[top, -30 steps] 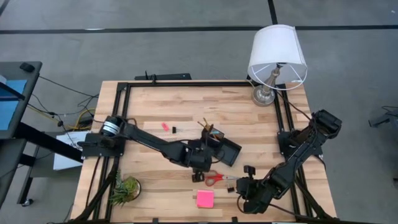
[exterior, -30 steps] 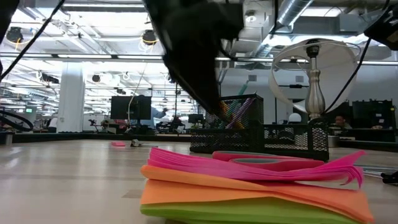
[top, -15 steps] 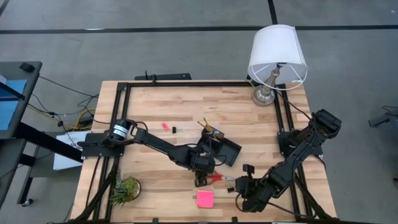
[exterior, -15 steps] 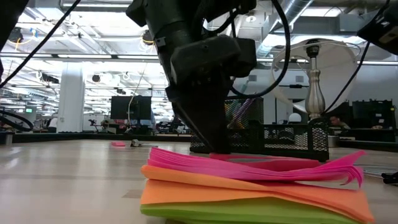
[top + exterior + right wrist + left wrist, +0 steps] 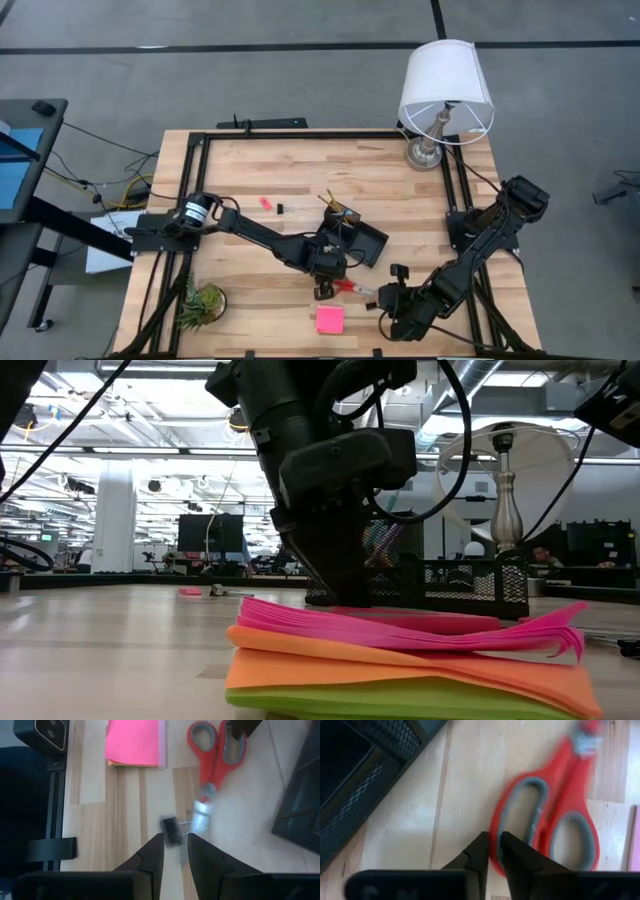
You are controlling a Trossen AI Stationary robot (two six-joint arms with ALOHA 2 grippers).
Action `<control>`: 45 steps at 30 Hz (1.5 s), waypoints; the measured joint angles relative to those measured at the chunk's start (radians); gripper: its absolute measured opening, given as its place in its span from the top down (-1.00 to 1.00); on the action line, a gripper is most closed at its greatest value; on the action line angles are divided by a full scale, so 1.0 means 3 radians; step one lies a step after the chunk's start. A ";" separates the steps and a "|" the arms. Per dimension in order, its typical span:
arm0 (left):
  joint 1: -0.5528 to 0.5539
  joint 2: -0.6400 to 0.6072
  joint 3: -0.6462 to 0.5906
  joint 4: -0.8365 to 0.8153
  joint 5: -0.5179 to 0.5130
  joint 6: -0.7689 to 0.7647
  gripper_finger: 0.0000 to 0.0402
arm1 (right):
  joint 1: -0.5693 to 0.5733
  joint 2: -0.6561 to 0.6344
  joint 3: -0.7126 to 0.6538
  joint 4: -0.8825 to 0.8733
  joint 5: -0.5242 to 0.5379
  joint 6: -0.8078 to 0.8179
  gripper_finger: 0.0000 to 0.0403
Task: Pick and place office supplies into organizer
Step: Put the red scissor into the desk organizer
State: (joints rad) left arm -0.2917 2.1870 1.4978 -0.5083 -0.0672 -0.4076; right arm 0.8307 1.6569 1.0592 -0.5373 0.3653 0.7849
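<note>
The red-handled scissors (image 5: 352,287) lie flat on the table in front of the black organizer (image 5: 362,243), which holds pencils (image 5: 333,205). My left gripper (image 5: 325,286) is down at the scissors' handles (image 5: 560,820) and is shut on one loop. My right gripper (image 5: 388,300) is open and empty above the table's near right part. A black binder clip (image 5: 171,830) lies on the table just past its fingertips. The pink sticky-note pad (image 5: 329,319) lies near the front edge. A pink eraser (image 5: 265,202) lies farther back. My left gripper pinches the outer rim of one handle loop (image 5: 495,862) of the scissors. One finger (image 5: 512,852) stands inside the loop and the other (image 5: 479,851) outside it. The fingers come from above, pointing down. The scissors lie on the table; their blade end (image 5: 202,812) shows blurred.
A white-shaded lamp (image 5: 446,90) stands at the far right corner. A small green plant (image 5: 200,305) stands at the near left. A small dark item (image 5: 280,208) lies beside the eraser. In the low view the sticky-note pad (image 5: 400,660) fills the foreground.
My left gripper has come down and a little toward the table's near edge, onto the scissors' handles. My right arm has kept still.
</note>
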 joint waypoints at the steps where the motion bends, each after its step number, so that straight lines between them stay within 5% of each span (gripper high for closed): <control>1: -0.0011 -0.0033 -0.0005 -0.0027 -0.0010 0.0005 0.87 | 0.0000 0.0000 0.0000 0.0000 0.0000 0.0000 0.60; 6: -0.0118 -0.0299 -0.0044 -0.0357 -0.0104 0.0078 0.93 | 0.0000 0.0000 0.0000 0.0000 0.0000 0.0001 0.60; 9: -0.0230 -0.0549 0.0036 -0.0721 -0.0508 0.0218 0.94 | 0.0000 0.0000 0.0000 0.0000 0.0001 0.0001 0.60; 17: -0.0497 -0.0744 0.0622 -0.2137 -0.3113 0.0512 0.96 | -0.0007 0.0000 0.0000 -0.0001 0.0001 -0.0024 0.60; 24: -0.0517 -0.0731 0.0731 -0.2053 -0.4630 0.2649 0.96 | -0.0006 0.0000 0.0000 0.0000 0.0000 -0.0025 0.60; 29: -0.0443 -0.0733 0.0714 -0.1974 -0.4822 0.3655 0.96 | -0.0006 0.0000 0.0000 0.0000 0.0000 -0.0026 0.60; 35: -0.0318 -0.0733 0.0714 -0.1921 -0.4903 0.3645 0.96 | -0.0006 0.0000 0.0000 0.0000 0.0001 -0.0026 0.60; 45: -0.0162 -0.0733 0.0714 -0.1906 -0.4506 0.3609 0.96 | -0.0006 0.0000 0.0000 0.0000 0.0000 -0.0027 0.60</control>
State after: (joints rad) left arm -0.3404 1.9671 1.7119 -1.0801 -1.4191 0.6750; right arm 0.8288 1.6569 1.0592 -0.5373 0.3653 0.7769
